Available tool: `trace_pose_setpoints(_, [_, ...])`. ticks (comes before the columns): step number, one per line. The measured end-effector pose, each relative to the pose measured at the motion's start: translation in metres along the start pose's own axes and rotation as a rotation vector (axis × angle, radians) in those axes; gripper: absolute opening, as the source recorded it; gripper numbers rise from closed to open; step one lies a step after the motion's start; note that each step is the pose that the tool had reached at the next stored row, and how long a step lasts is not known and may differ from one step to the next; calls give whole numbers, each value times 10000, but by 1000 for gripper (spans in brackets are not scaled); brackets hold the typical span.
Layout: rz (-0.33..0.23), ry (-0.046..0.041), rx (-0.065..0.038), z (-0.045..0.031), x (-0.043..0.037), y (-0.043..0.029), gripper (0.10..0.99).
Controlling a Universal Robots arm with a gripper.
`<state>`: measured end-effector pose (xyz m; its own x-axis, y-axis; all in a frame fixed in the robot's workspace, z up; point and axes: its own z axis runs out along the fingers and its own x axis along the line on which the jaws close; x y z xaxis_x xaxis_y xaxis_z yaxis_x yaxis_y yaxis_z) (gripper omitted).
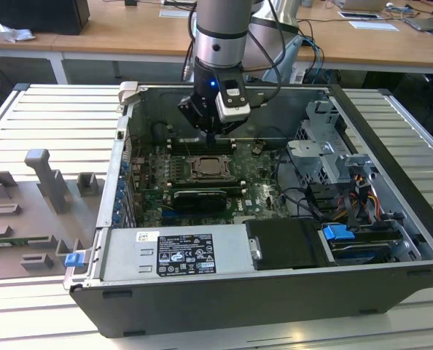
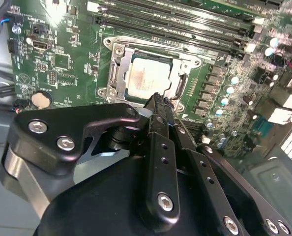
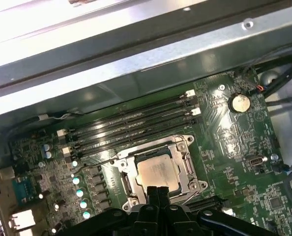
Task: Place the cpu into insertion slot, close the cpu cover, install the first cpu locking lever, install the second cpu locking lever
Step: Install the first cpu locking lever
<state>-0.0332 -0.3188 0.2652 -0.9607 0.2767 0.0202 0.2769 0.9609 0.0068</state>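
Open computer case (image 1: pixel 238 310) on slatted surface (image 1: pixel 49 120): holds motherboard (image 1: pixel 149 175), black card (image 1: pixel 198 198), grey power supply (image 1: pixel 176 251). Socket (image 1: pixel 194 173) on motherboard holds cpu (image 2: pixel 148 76), metal top up. cpu cover (image 2: pixel 117 69) lies flat on socket, cpu showing through window. Gripper (image 2: pixel 159 101) well above socket, fingers (image 3: pixel 151 196) clenched together, grasping nothing. Memory slots (image 3: pixel 131 125) beside socket, opposite black card.

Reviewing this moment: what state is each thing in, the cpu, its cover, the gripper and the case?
cpu: seated in the socket, metal top showing.
cpu cover: down flat, framing the cpu.
gripper: shut, holding nothing, tips well above the socket; no contact.
computer case: open, board exposed.
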Motion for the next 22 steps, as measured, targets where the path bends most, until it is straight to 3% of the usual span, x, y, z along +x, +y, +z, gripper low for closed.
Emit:
trace_pose_setpoints(10, [-838,6,17,0,0,0,106])
trace_pose_setpoints(13, [-865,6,18,0,11,-3,106])
trace_pose_setpoints(18, [-865,0,15,2,104,-30,106])
trace_pose_setpoints(22, [-883,-23,4,6,228,-66,106])
